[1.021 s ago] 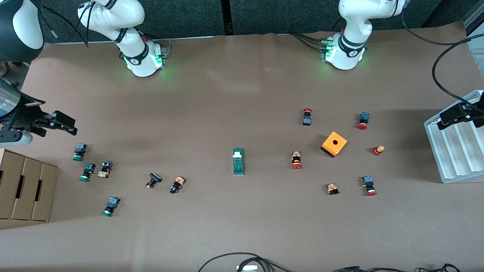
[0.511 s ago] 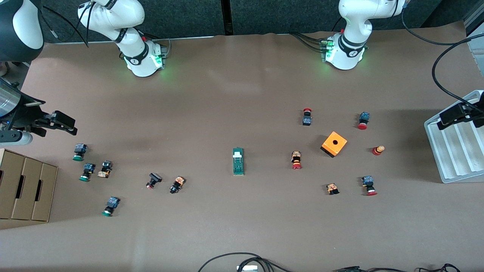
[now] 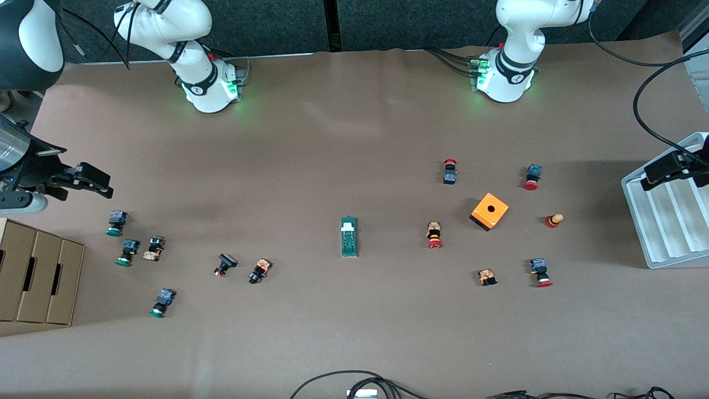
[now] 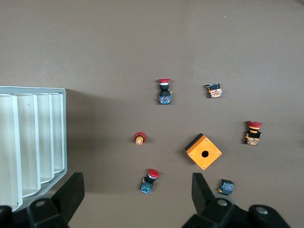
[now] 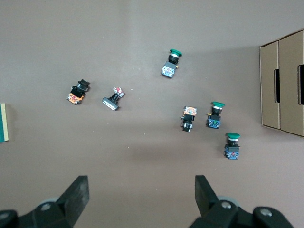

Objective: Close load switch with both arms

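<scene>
Hanging over the right arm's end of the table, my right gripper (image 3: 91,182) has its two fingers spread wide and nothing between them. Just beside it on the table edge stands a brown cardboard box (image 3: 39,280) with slots. Near that box lie three green-capped push-buttons (image 3: 116,223), and a fourth one (image 3: 162,302) lies nearer to the front camera. In the right wrist view I see the same group: one green button (image 5: 170,63) apart from the others, and between them an orange-and-black contact block (image 5: 188,117). Toward the middle come a black flat-headed button (image 3: 224,264) and another orange-and-black block (image 3: 259,270), close to each other but not touching.

The load switch (image 3: 349,236) lies flat about in the middle of the table, alone, well apart from both grippers. Its white sliding piece (image 3: 348,225) is at the end that points to the bases. Only its edge (image 5: 4,122) shows in the right wrist view.

Toward the left arm's end, the orange cube (image 3: 489,211) with a hole stands among several red-capped push-buttons (image 3: 434,234), none touching it. A small red-and-yellow knob (image 3: 553,220) stands beside the cube. My left gripper (image 3: 667,169) hangs over the rim of a white ribbed tray (image 3: 664,233), its fingers also wide apart and holding nothing. Both arms wait.
</scene>
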